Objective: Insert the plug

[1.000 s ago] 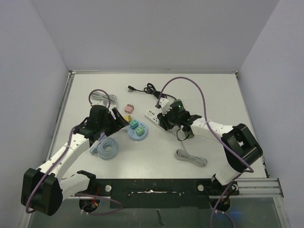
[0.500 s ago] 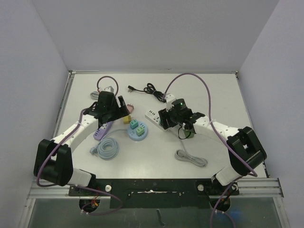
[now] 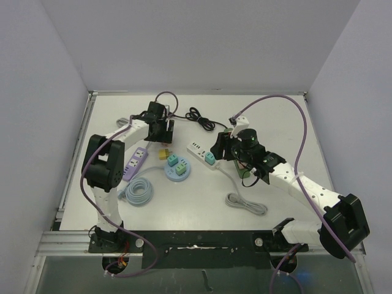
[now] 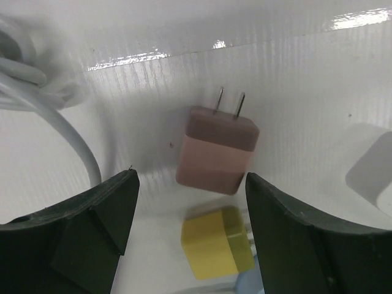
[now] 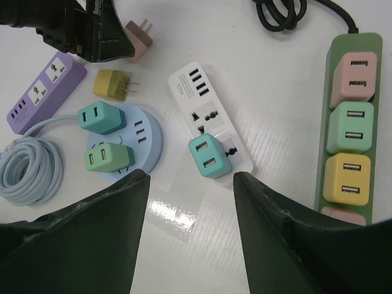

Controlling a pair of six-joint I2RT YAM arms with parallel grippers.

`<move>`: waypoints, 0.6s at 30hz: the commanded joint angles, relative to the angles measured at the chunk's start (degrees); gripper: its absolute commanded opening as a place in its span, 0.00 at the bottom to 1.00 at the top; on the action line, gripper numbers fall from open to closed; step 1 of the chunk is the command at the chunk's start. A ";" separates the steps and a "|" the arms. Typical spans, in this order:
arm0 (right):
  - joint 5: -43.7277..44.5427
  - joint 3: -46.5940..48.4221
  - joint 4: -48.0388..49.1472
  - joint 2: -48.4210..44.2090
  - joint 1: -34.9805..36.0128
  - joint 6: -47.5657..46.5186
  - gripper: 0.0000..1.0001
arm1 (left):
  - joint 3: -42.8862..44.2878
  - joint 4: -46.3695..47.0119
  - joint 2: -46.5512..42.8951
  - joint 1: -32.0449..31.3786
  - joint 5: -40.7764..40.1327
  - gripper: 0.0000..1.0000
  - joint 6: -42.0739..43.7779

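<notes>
A pink plug (image 4: pixel 215 149) lies on the table with its prongs pointing away. My left gripper (image 4: pixel 190 184) is open above it, one finger on each side, not touching it. A yellow plug (image 4: pixel 217 249) lies just nearer. In the top view the left gripper (image 3: pixel 162 131) covers the pink plug. A teal plug (image 5: pixel 209 155) sits in the white power strip (image 5: pixel 202 101). My right gripper (image 5: pixel 187 190) is open and empty, raised just behind it; it also shows in the top view (image 3: pixel 219 149).
A round blue socket (image 5: pixel 147 144) holds a teal and a green plug. A purple strip (image 5: pixel 46 92) and a coiled cable (image 3: pixel 138 191) lie at the left. A green strip (image 5: pixel 358 55) with several adapters lies at the right. A black cable (image 3: pixel 199 116) and a grey cable (image 3: pixel 245 204) lie nearby.
My left arm has swung from the near left to the far side, over the pink plug. My right gripper has drawn back from the white strip, leaving the teal plug in it.
</notes>
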 commanded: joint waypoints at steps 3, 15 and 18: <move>1.26 0.76 0.13 -0.53 0.68 4.12 0.54 | 6.27 -3.32 5.07 0.32 -0.60 0.65 4.29; 1.97 1.25 -1.48 -0.28 1.08 4.90 0.51 | 4.70 2.16 5.67 0.10 0.71 0.58 7.11; 1.74 0.84 -1.22 -0.74 1.10 5.20 0.51 | 5.88 1.68 6.41 0.21 1.76 0.61 8.81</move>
